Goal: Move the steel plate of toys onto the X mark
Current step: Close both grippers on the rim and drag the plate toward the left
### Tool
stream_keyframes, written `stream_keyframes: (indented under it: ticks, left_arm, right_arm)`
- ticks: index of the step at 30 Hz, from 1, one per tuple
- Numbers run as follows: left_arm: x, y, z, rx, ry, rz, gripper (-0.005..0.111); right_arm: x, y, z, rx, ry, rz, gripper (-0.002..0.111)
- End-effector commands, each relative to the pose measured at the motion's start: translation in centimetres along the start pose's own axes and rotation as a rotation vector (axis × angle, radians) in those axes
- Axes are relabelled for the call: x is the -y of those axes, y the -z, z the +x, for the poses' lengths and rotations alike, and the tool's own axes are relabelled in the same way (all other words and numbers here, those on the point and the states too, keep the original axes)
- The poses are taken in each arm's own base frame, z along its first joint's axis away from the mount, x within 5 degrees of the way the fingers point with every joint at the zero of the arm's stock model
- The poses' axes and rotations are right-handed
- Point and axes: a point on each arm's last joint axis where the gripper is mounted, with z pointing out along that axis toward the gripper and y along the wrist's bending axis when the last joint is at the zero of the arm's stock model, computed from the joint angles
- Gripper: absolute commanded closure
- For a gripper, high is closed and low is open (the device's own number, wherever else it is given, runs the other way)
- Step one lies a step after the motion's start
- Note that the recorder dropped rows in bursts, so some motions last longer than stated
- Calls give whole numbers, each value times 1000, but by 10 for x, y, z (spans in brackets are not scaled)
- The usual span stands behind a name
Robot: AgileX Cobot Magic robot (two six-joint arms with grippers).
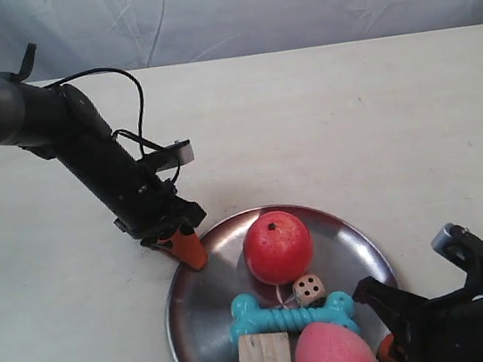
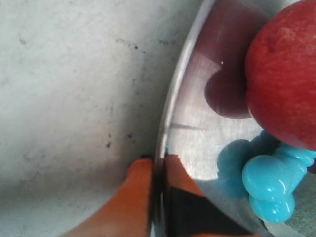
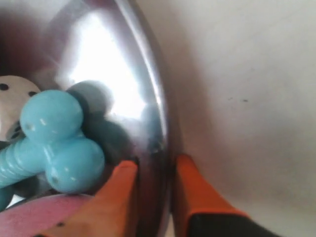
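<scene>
The steel plate lies on the table at the exterior view's bottom centre. It holds the red apple ball, die, turquoise bone, wooden block and pink egg. My left gripper is pinched shut on the plate's upper-left rim, beside the apple. My right gripper straddles the lower-right rim, one orange finger inside by the bone, one outside with a thin gap showing. The X mark is out of view.
The pale table stretches behind the plate to a white cloth backdrop. The left arm's black body and cable slant across the upper left. The plate's near edge runs off the bottom of the exterior view.
</scene>
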Motion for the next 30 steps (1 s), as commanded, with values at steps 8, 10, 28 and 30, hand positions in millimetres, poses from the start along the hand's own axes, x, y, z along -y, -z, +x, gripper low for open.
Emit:
stream_keyframes:
  ticks: [8,10,28,30]
  left_arm:
    - [-2,-14,5,-55,42,-9,107]
    - [0,-11,7,-74,33,-17,107]
    - [11,10,13,-107,47,-73,107]
    - [12,12,13,-105,45,-80,107]
  right_arm:
    - [-4,0,2,-25,13,-13,108]
    - [-7,2,2,-32,14,-33,108]
    - [-29,13,2,-38,64,-131,109]
    - [-29,13,2,-38,64,-131,109]
